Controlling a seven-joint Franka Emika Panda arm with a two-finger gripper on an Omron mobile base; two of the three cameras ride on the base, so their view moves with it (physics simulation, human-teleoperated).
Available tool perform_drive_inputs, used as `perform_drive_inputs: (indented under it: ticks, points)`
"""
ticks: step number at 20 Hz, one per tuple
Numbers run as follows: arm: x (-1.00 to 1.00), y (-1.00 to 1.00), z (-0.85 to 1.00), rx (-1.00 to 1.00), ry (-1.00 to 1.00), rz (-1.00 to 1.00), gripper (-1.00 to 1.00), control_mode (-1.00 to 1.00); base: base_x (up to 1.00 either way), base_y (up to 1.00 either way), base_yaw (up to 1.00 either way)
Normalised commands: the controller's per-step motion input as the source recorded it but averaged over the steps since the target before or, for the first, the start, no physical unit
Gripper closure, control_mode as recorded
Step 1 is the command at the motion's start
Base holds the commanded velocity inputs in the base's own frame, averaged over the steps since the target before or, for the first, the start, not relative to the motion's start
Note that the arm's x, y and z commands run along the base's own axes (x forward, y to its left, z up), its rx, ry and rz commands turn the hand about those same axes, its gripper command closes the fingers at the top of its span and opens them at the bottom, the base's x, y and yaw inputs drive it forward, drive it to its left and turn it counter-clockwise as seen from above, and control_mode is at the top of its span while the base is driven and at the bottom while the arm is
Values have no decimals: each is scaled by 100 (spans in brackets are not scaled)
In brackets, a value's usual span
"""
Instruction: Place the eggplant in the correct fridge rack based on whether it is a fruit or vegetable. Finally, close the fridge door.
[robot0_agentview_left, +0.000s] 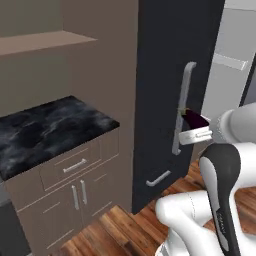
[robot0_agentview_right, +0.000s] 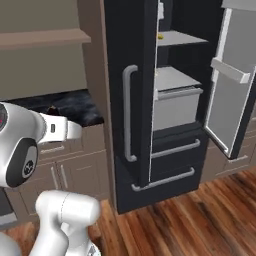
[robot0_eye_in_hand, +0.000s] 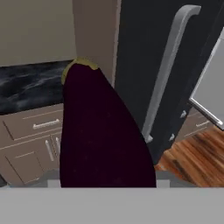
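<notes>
Eggplant (robot0_eye_in_hand: 100, 131) against black counter (robot0_agentview_left: 47, 127), wood floor (robot0_agentview_right: 190, 220)

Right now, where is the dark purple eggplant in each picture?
Left base view: the dark purple oblong eggplant sits right of centre, held in the gripper, beside the long grey bar handle.
Right base view: I can't find it.
Hand view: it fills the centre, yellow-green stem tip up.
Shared landmark: that grey handle on the closed black left fridge door.
</notes>
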Motion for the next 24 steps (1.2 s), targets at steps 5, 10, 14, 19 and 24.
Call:
perform_drive_inputs:
  ticks: [5, 10, 14, 19, 24]
  points:
    - [0, 0, 0, 0, 0, 0, 100, 100, -16, -46, -53]
    - [0, 0, 0, 0, 0, 0, 100, 100, -3, -80, -38]
    - [0, 0, 0, 0, 0, 0, 100, 100, 1, -97, -15]
    - [0, 0, 0, 0, 0, 0, 100, 100, 24, -99, -1]
    - [0, 0, 0, 0, 0, 0, 100, 100, 54, -80, 23]
